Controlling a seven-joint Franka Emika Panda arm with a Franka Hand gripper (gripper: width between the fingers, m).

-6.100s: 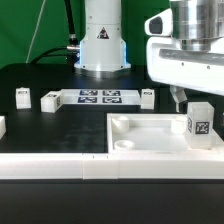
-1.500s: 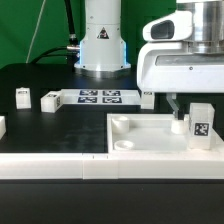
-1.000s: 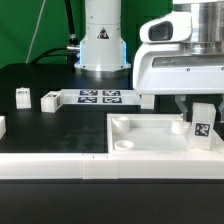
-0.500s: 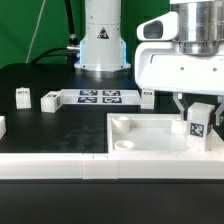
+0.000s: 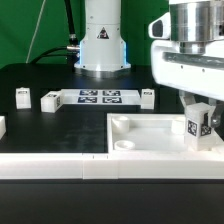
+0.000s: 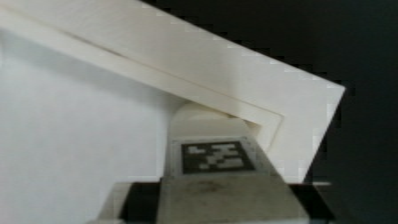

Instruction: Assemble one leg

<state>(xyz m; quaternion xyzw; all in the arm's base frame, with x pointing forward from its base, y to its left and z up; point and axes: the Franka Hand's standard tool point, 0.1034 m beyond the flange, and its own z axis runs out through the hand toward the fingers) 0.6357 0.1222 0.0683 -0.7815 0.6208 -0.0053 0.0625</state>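
Exterior view, left to right: two spare pegs (image 5: 34,98) on the black worktop (image 5: 60,125), marker board (image 5: 98,97) mid-far, another peg (image 5: 146,97), white recessed panel (image 5: 140,135) near. Pincer (image 5: 197,108) closed on the leg (image 5: 198,122) over the panel's right corner; fingertips mostly hidden.

No readable words, numbers or brand names were seen. Only black-and-white square code patterns were carried: on the leg (image 5: 197,124) (image 6: 217,157), on the marker board (image 5: 99,97), and a triangular warning sign, unreadable, on the robot base (image 5: 102,34).
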